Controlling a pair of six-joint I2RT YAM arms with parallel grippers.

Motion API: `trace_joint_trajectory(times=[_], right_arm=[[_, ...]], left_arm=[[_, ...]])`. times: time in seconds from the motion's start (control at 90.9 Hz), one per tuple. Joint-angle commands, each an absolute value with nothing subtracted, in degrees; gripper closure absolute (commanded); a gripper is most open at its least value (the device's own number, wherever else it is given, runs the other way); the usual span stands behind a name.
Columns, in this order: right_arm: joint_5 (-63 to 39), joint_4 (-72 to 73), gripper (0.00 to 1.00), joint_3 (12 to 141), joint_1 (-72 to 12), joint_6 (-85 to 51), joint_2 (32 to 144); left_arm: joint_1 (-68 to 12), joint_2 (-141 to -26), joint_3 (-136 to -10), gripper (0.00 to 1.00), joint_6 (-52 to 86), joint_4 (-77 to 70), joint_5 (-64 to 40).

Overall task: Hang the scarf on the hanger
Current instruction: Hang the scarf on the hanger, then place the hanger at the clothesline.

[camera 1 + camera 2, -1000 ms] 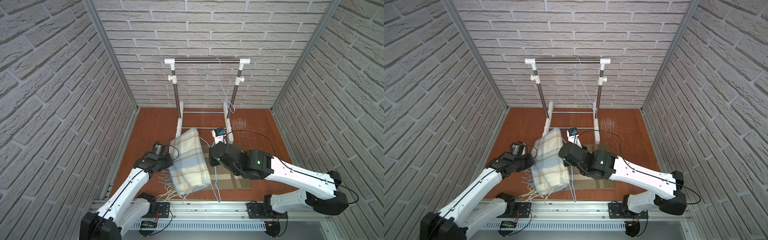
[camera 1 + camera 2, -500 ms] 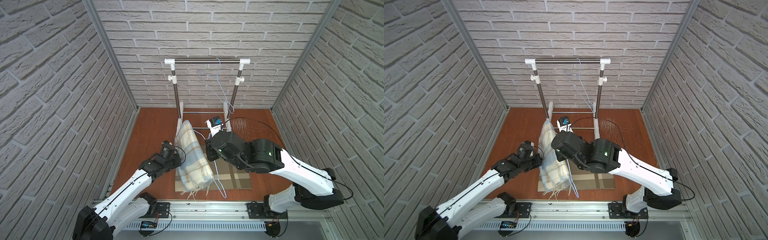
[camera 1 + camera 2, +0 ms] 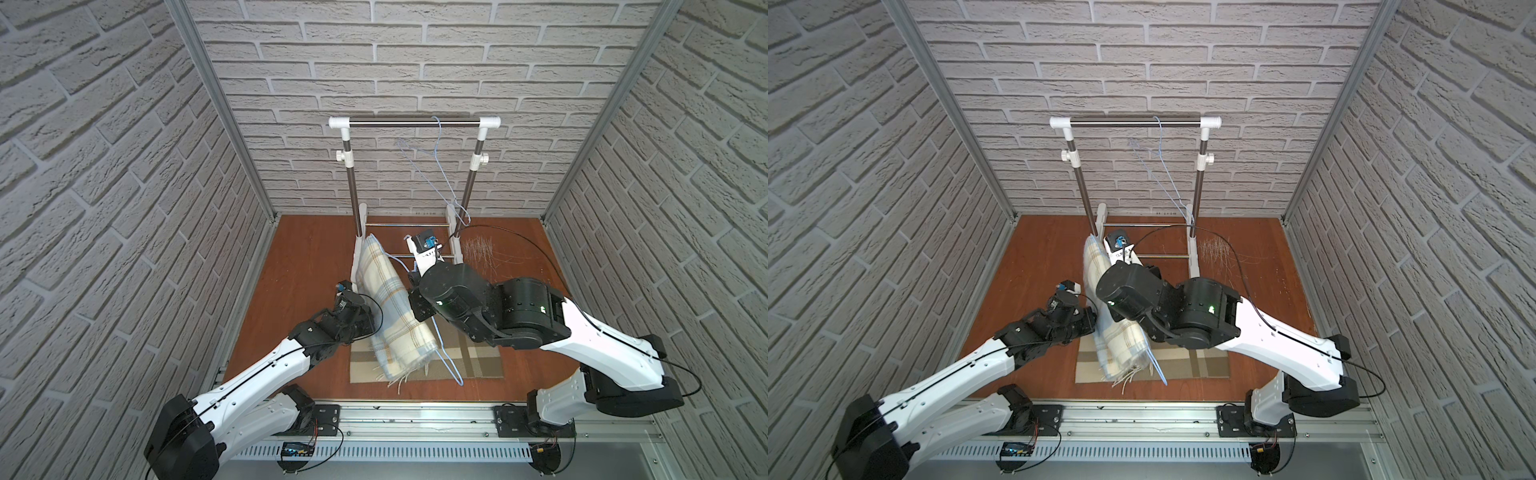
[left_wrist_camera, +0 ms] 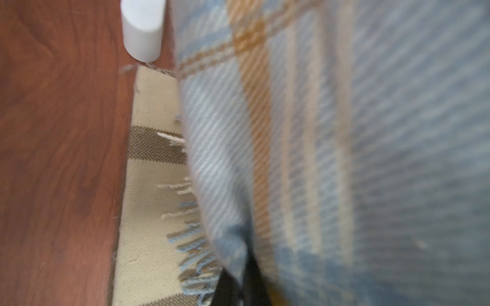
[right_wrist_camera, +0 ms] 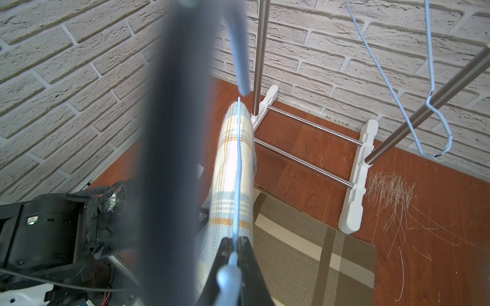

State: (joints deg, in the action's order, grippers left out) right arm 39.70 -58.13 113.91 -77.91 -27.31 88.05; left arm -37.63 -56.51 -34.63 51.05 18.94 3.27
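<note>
Plaid scarf (image 3: pixel 390 309), blurred, touched hanger (image 5: pixel 236 164). Tips of left gripper (image 4: pixel 242 280) mostly hidden, clamped on scarf. Jaws of right gripper (image 5: pixel 234 251) pinched hanger wire; blurred cable (image 5: pixel 172 132) crossed view.

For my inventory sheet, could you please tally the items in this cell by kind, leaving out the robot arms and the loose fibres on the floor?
Plaid scarf: 1
Clothes rack: 1
Light blue wire hangers: 2, the hung hanger and the held hanger
Checked mat: 1
Total: 5
</note>
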Motion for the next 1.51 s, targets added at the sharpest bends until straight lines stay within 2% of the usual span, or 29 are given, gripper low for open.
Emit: trace_joint_trajectory(times=[0.0,0.055,0.11,0.143,0.22,0.308,0.506,0.671,0.803,1.023,1.353,1.496], right_arm=[[45.1,-51.2,0.97,117.8,-78.4,-22.6,89.1],[45.2,-50.1,0.97,118.2,-78.3,-21.6,88.8],[45.5,-50.9,0.97,118.8,-78.1,-20.9,88.9],[45.6,-52.1,0.97,119.6,-77.9,-21.2,89.2],[45.2,-54.2,0.97,121.0,-77.9,-22.1,89.6],[44.8,-56.0,0.97,121.8,-77.9,-23.4,89.3],[45.1,-59.4,0.97,125.8,-77.8,-23.1,90.4],[43.7,-63.9,0.97,133.8,-76.5,-22.7,94.4],[42.3,-67.8,0.97,138.7,-74.0,-23.6,97.8],[42.2,-66.2,0.97,139.1,-70.3,-23.3,100.0],[40.0,-61.9,0.97,142.3,-65.4,-21.6,104.1],[37.8,-61.7,0.97,142.9,-63.7,-21.6,104.9]], left_arm=[[-39.2,-58.4,-33.5,0.92,52.4,15.8,4.6],[-40.9,-59.1,-33.7,0.83,52.8,15.4,5.3],[-42.3,-59.3,-33.4,0.61,53.6,15.1,6.5],[-43.0,-58.9,-33.0,0.53,54.3,15.0,7.3],[-43.8,-56.9,-31.7,0.42,55.8,15.0,8.8],[-44.0,-52.8,-30.7,0.35,56.6,17.6,11.0],[-44.0,-42.0,-31.7,0.35,56.8,23.5,14.7],[-44.4,-38.2,-40.1,0.36,53.4,28.1,15.8],[-46.1,-40.9,-50.6,0.37,48.3,28.3,15.4],[-51.3,-49.7,-66.0,0.36,42.4,27.4,11.0],[-63.0,-55.0,-69.0,0.35,43.9,20.5,12.6],[-65.5,-56.2,-69.7,0.35,43.6,19.1,14.7]])
